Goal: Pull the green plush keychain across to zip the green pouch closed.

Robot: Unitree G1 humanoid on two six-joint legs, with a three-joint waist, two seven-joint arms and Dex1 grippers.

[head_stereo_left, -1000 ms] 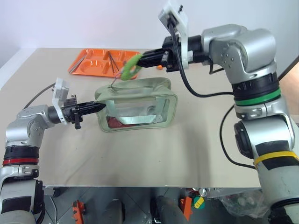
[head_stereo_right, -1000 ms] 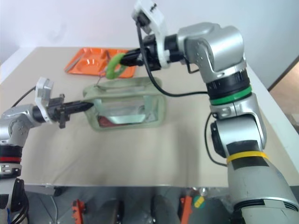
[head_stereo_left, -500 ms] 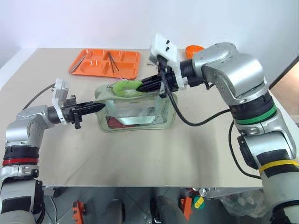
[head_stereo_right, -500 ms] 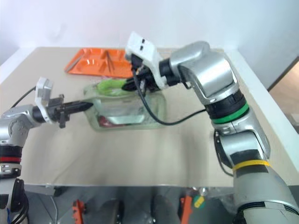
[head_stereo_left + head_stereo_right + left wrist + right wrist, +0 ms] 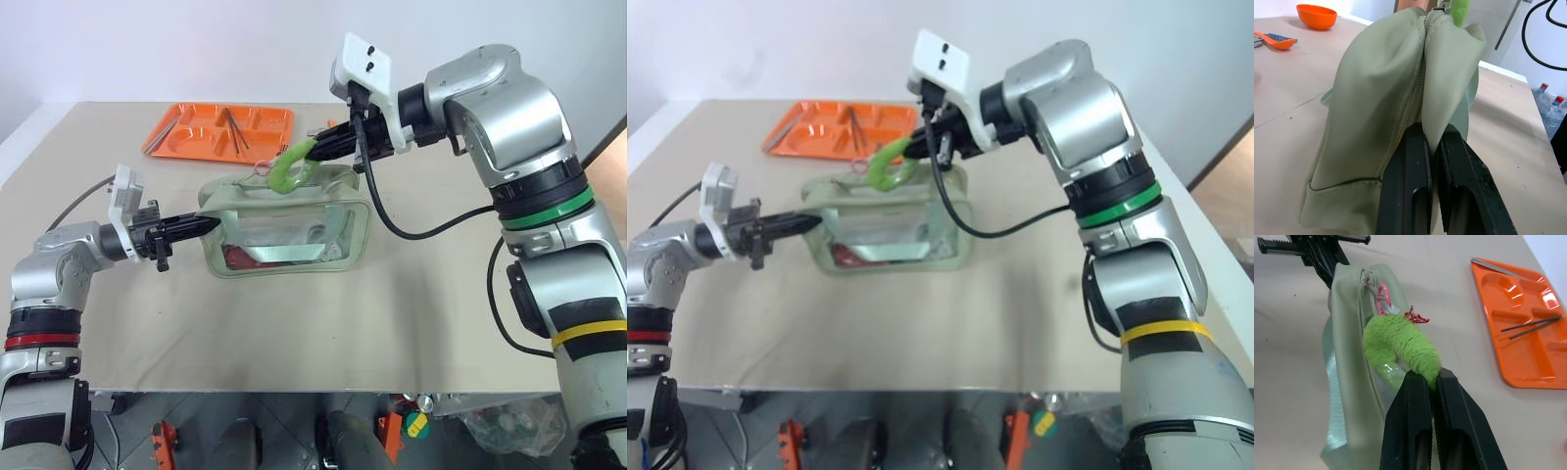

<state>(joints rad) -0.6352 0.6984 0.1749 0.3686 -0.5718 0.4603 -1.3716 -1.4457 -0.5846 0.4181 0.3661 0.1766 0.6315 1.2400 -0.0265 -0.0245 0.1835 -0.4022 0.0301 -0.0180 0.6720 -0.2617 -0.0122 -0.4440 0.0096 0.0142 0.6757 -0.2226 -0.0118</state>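
Note:
The green pouch [image 5: 284, 223] stands on the table, its zipper along the top. My left gripper [image 5: 208, 224] is shut on the fabric of the pouch's left end [image 5: 1400, 88]; the pinch shows up close in the left wrist view [image 5: 1433, 133]. The green plush keychain [image 5: 290, 166] hangs over the pouch's top. A pink clip [image 5: 1382, 298] joins it to the zipper pull near the left gripper's end. My right gripper [image 5: 316, 149] is shut on the keychain [image 5: 1400, 345], gripping its upper end [image 5: 1431, 377] above the pouch's middle.
An orange tray [image 5: 220, 129] with thin utensils lies behind the pouch at the back left. An orange bowl [image 5: 1316, 14] and an orange spoon [image 5: 1273, 41] sit further off on the table. Bare tabletop lies in front of and to the right of the pouch.
The right gripper dipped with the keychain onto the pouch's top, then rose and shifted right, rolling its wrist. The left gripper kept its hold and did not move.

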